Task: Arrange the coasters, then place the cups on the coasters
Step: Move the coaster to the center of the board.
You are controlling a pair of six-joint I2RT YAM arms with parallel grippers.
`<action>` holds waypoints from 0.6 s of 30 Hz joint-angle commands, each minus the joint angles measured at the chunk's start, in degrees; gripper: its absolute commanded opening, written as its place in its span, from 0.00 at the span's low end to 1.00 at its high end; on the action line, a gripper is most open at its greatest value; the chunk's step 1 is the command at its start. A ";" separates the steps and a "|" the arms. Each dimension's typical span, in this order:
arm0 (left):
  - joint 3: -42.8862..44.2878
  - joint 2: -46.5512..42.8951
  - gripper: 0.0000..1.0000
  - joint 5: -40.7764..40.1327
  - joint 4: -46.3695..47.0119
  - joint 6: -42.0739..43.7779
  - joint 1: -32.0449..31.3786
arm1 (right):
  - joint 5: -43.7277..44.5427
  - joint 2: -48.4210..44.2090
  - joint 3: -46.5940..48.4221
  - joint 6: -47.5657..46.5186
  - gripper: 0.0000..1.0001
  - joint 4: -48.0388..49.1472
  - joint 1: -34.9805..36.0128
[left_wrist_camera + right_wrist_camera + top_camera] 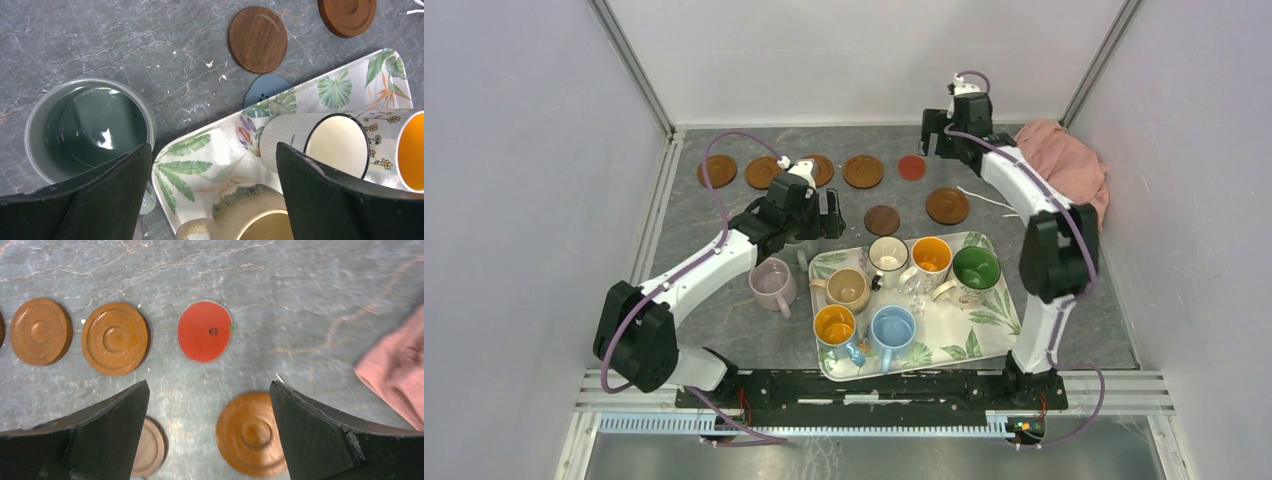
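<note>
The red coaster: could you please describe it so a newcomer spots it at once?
Along the far side of the grey table runs a row of round coasters. The red coaster ends that row on the right. It alone is red and flat; its neighbours are ringed brown wood.
</note>
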 commanded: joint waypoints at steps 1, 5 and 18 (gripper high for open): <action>-0.72 -2.39 1.00 1.86 3.30 3.10 0.35 | 1.95 -12.36 -13.10 -0.57 0.98 4.07 -0.29; -1.37 -2.38 1.00 2.13 4.14 3.92 0.37 | 1.78 -18.72 -21.45 -1.20 0.98 4.73 -0.42; -1.55 -5.12 1.00 1.55 3.88 5.07 0.41 | -0.54 -21.35 -30.45 0.94 0.98 7.20 -0.20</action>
